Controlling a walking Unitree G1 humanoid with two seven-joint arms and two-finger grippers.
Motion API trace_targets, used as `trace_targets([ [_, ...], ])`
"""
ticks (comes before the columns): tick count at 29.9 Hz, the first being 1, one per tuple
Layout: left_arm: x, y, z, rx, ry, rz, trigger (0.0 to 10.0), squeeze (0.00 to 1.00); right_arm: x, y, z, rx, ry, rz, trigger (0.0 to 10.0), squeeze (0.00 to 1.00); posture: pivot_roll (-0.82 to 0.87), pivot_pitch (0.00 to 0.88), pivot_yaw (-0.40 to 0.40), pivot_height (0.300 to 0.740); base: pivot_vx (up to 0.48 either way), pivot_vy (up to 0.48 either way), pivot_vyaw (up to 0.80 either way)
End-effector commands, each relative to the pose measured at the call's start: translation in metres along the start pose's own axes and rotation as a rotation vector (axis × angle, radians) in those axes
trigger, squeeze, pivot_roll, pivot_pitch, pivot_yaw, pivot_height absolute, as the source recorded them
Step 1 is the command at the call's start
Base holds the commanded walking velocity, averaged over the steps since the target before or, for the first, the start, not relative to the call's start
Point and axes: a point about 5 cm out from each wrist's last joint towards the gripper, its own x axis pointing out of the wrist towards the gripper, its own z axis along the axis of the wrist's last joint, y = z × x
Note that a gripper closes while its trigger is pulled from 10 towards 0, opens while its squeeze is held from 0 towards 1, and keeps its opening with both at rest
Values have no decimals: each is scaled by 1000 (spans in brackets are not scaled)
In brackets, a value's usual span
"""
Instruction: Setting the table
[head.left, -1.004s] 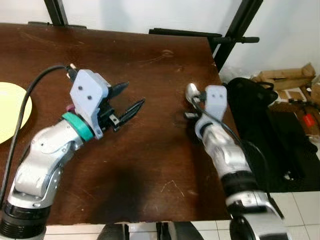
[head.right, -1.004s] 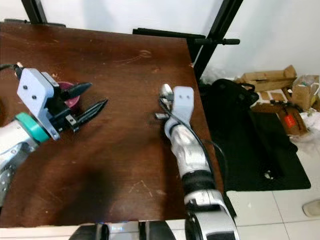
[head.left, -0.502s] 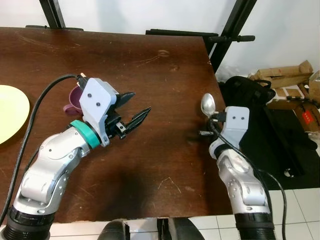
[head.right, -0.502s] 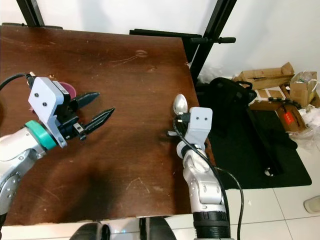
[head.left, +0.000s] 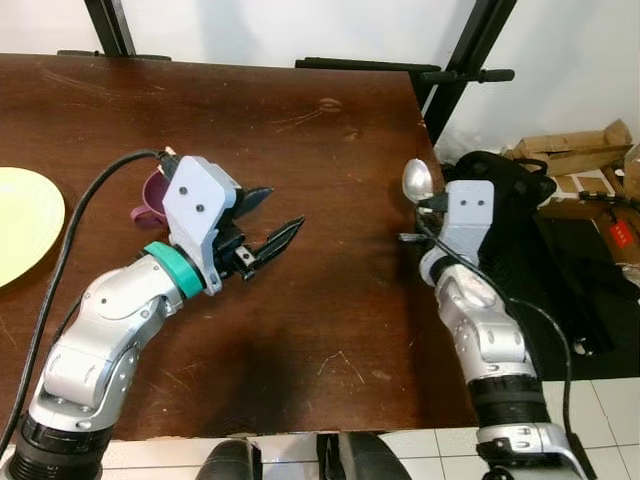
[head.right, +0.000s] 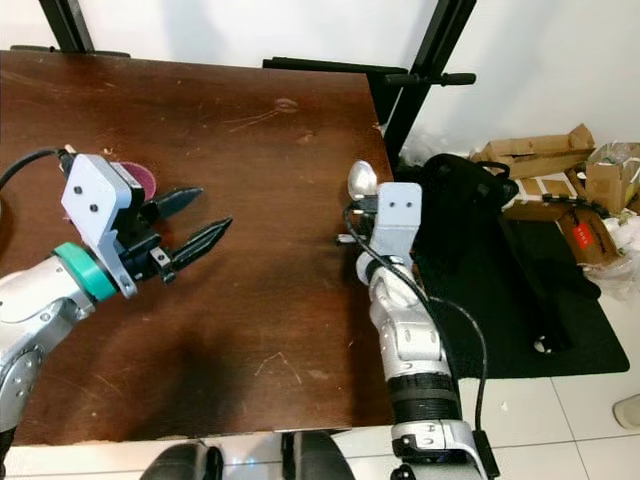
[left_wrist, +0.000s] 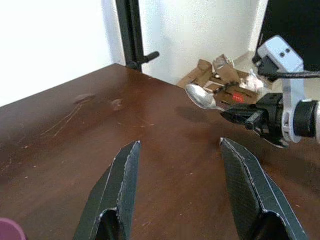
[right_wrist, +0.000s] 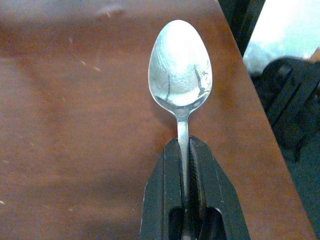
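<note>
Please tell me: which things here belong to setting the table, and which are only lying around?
For the job:
spoon, held in the right end effector
yellow plate
purple cup
wooden table

Lying about:
black bag on the floor
cardboard scraps

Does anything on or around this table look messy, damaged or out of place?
The wooden table has pale scratches and scuffs. Beside it, torn cardboard scraps litter the floor near a black bag. The spoon sits straight in the right gripper; the purple cup stands upright.
</note>
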Motion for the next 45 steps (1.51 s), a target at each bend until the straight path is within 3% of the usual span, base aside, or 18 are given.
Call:
trace_targets([
  [1, -1, -5, -2, -11, 13, -24, 10000, 0, 2, -4, -5, 22, 26, 2, 10000, 0, 127, 97, -33, 740, 0, 0, 0],
  [10, -1, -5, -1, -11, 20, -19, 10000, 0, 11, 8, -11, 62, 25, 66, 10000, 0, 141, 120, -29, 740, 0, 0, 0],
  [17, -2, -5, -1, -14, 25, -17, 10000, 0, 13, 8, -12, 83, 23, 66, 10000, 0, 140, 122, -30, 740, 0, 0, 0],
  [18, -2, -5, -1, -14, 25, -17, 10000, 0, 13, 7, -11, 88, 22, 63, 10000, 125, 140, 122, -30, 740, 0, 0, 0],
  [20, -1, -6, -1, -15, 24, -19, 10000, 0, 14, 6, -11, 88, 20, 60, 10000, 165, 137, 121, -30, 740, 0, 0, 0],
  [21, -1, -6, -1, -16, 24, -19, 10000, 0, 14, 6, -10, 91, 18, 59, 10000, 384, 135, 121, -30, 740, 0, 0, 0],
  [22, -1, -6, -1, -16, 23, -20, 10000, 0, 15, 5, -10, 93, 17, 59, 10000, 384, 135, 121, -30, 740, 0, 0, 0],
  [23, -1, -6, -1, -16, 24, -20, 10000, 0, 16, 5, -10, 95, 13, 58, 10000, 839, 134, 121, -30, 740, 0, 0, 0],
  [24, -1, -6, -1, -16, 24, -20, 10000, 0, 16, 5, -10, 95, 13, 58, 10000, 839, 134, 121, -30, 740, 0, 0, 0],
  [25, -1, -6, -1, -17, 24, -20, 10000, 0, 16, 4, -9, 95, 9, 57, 10000, 1000, 133, 121, -30, 740, 0, 0, 0],
  [37, 1, -6, -1, -21, 23, -23, 10000, 0, 14, 1, 0, 95, -39, 50, 10000, 1000, 121, 115, -30, 740, 0, 0, 0],
  [38, 2, -6, -2, -22, 22, -22, 10000, 0, 11, -2, 5, 90, -61, 45, 10000, 839, 120, 113, -31, 740, 0, 0, 0],
  [39, 2, -6, -2, -22, 22, -22, 10000, 0, 11, -2, 5, 90, -61, 45, 10000, 839, 120, 113, -31, 740, 0, 0, 0],
  [40, 3, -6, -2, -23, 21, -21, 10000, 0, 5, -5, 15, 71, -113, 40, 10000, 0, 114, 110, -32, 740, 0, 0, 0],
  [43, 3, -6, -5, -22, 25, -9, 10000, 0, -12, -9, 34, 24, -225, 48, 10000, 0, 105, 106, -27, 740, 0, 0, 0],
  [45, 3, -6, -5, -22, 25, -9, 10000, 0, -12, -9, 34, 24, -225, 48, 10000, 0, 105, 106, -27, 740, 0, 0, 0],
])
